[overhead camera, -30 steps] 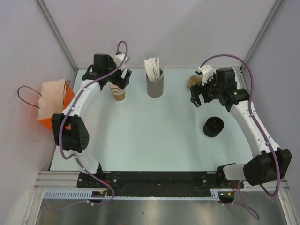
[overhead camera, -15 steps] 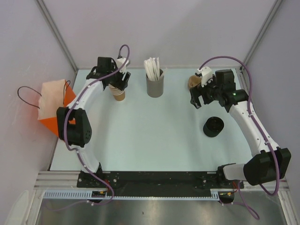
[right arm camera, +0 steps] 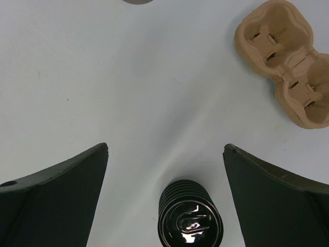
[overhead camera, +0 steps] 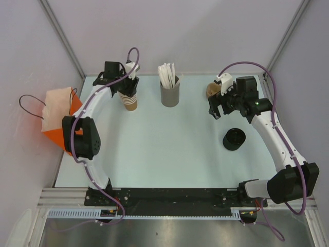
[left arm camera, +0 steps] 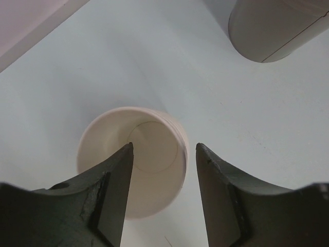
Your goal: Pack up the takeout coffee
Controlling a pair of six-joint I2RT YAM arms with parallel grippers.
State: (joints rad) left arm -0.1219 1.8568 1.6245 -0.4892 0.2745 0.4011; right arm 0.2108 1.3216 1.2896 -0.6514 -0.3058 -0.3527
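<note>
A stack of nested brown paper cups stands at the back left of the table. From above its pale rims and inside show. The takeout coffee as a single separate cup is out of view. My left gripper hangs right over the stack, its jaws partly drawn in but open. The left fingertip lies over the cup's mouth and the right fingertip just outside the right rim, with a gap. My right gripper is wide open and empty above bare table at the back right.
A grey cup of white sticks stands right of the stack and shows in the left wrist view's corner. A tan pulp cup carrier lies at the back right. A stack of black lids sits below the right gripper. An orange bag hangs at the left edge.
The left gripper's jaws have narrowed from wide open and it has settled lower over the cup stack. The right arm has barely moved.
</note>
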